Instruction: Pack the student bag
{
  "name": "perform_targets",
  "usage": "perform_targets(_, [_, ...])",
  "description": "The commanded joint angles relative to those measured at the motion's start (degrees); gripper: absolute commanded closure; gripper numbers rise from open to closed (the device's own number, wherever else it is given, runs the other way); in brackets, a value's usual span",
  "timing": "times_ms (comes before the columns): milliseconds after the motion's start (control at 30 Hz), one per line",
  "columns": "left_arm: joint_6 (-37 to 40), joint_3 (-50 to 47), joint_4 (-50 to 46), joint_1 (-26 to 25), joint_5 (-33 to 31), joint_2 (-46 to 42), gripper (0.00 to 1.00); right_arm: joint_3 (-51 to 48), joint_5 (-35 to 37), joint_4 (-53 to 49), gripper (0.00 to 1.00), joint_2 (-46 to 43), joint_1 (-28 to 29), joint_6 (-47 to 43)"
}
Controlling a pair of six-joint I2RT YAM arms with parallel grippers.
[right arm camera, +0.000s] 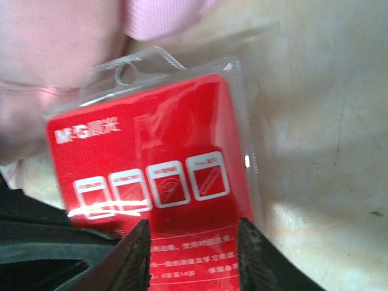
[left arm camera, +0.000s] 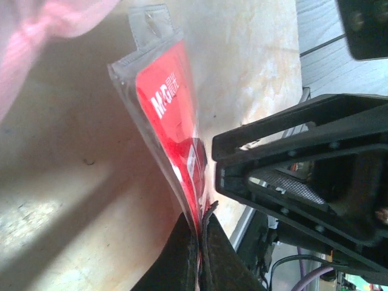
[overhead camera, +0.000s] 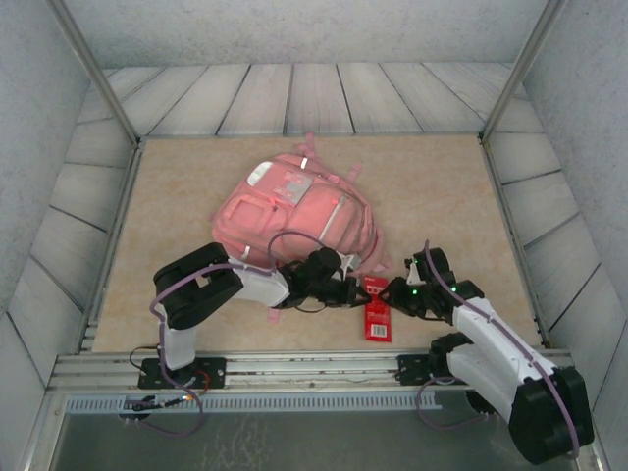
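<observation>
Left tool (left arm camera: 199,233): both fingers pressed together at the bottom centre of the left wrist view, pinching the near edge of a red M&G blister pack (left arm camera: 173,109). The pack runs up and left from the pinch and is seen almost edge-on, with the clear hang tab at its far end. I cannot tell whether that far end touches the bench (overhead camera: 442,196).

Right tool (right arm camera: 193,223): fingers spread, with tips at the lower centre of the right wrist view. The red printed face of the pack shows in the gap between them: white logo at left, a row of four white outlined icons below. The pack is wider than the gap. I cannot tell whether the fingers touch it. In the left wrist view, the right tool's black body sits just right of the pack.

Top view: the two tools meet at lower centre with the pack between them, its long side running up and down the frame.

Student bag (overhead camera: 294,208): the pink backpack lies flat at the bench's centre, just above the tools, front pockets up, with the pale patch toward its upper left. Its lower right edge is near the pack. Blurred pink fabric shows in the upper left of both wrist views.
</observation>
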Motion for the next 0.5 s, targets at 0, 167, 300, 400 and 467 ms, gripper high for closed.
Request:
perform_targets(0, [1.6, 2.1, -0.3, -0.6, -0.1, -2.2, 0.98, 3.8, 3.8, -4.6, 0.55, -4.3, 0.2, 0.9])
perform_targets(167, [7.4, 5.2, -10.1, 0.0, -0.1, -7.4, 0.99, 12.1, 8.6, -9.8, 0.33, -4.9, 0.3, -1.9])
perform_targets(300, [11.2, 5.3, -17.4, 2.9, 0.2, -13.0, 0.98, 17.7, 10.7, -11.9, 0.16, -4.6, 0.2, -6.7])
perform_targets(400, [14.4, 4.5, -20.1, 5.9, 2.6, -18.0, 0.98, 20.3, 7.0, -10.9, 0.16, -2.7, 0.1, -10.6])
perform_targets(467, [16.7, 4.2, -21.3, 8.1, 6.0, -20.9, 0.99, 22.0, 5.4, -10.7, 0.19, -1.3, 0.1, -11.6])
